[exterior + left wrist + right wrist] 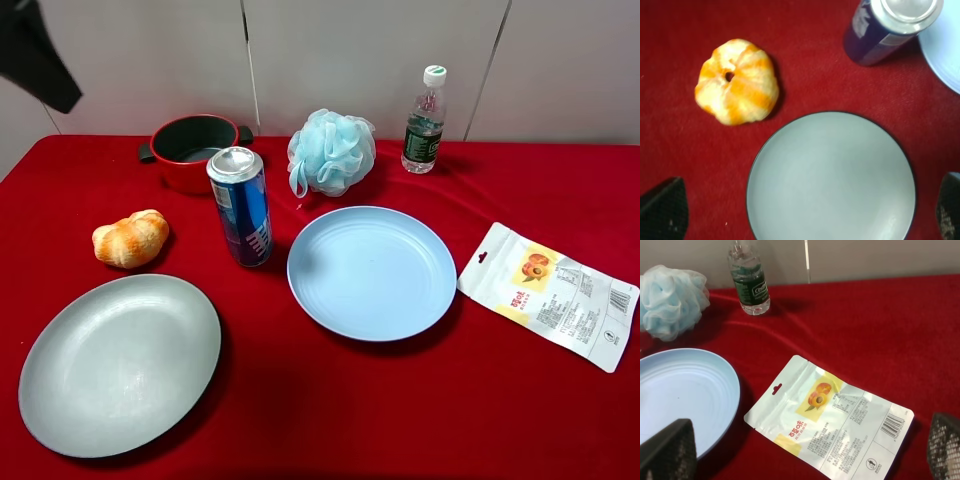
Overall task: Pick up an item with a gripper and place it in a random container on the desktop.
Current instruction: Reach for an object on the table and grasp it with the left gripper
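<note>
The tall blue drink can (240, 205) with a silver top stands upright on the red cloth desktop (330, 400), just left of the round light blue plate (372, 272), which is empty. In the left wrist view the can (892, 27) stands beyond the grey-green plate, with the light blue plate's rim (946, 57) beside it. My left gripper (805, 212) is open and empty, high over the grey-green plate. My right gripper (805, 447) is open and empty above the snack packet, with the light blue plate (685, 390) to one side. Neither gripper touches anything.
A grey-green oval plate (120, 362) lies front left and a bread roll (130, 238) behind it. A red pot (192, 150), a blue bath pouf (331, 150) and a water bottle (425, 120) stand at the back. A snack packet (548, 295) lies right. A dark arm part (35, 55) hangs top left.
</note>
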Tool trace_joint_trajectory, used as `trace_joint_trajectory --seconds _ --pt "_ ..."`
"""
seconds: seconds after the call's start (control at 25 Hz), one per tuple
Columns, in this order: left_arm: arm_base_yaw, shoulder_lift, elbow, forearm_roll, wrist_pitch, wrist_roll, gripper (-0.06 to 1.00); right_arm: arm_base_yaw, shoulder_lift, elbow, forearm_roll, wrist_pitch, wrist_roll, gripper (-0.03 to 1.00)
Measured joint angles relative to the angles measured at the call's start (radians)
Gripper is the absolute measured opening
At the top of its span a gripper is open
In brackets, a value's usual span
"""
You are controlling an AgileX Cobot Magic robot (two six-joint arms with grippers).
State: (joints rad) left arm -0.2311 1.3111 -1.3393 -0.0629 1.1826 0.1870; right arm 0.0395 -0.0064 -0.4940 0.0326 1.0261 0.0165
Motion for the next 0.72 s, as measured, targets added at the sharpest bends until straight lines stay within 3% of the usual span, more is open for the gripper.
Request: trace_joint_trajectory --seconds 0.36,0.72 --pt "-0.091 0.212 -0.122 0.008 0.000 0.000 1.00 0.000 0.000 0.000 0.000 0.000 0.000 0.69" --pt "-0.200 0.380 -0.202 0.071 -0.002 -0.025 1.00 0.000 0.000 0.000 0.000 0.000 0.000 0.69"
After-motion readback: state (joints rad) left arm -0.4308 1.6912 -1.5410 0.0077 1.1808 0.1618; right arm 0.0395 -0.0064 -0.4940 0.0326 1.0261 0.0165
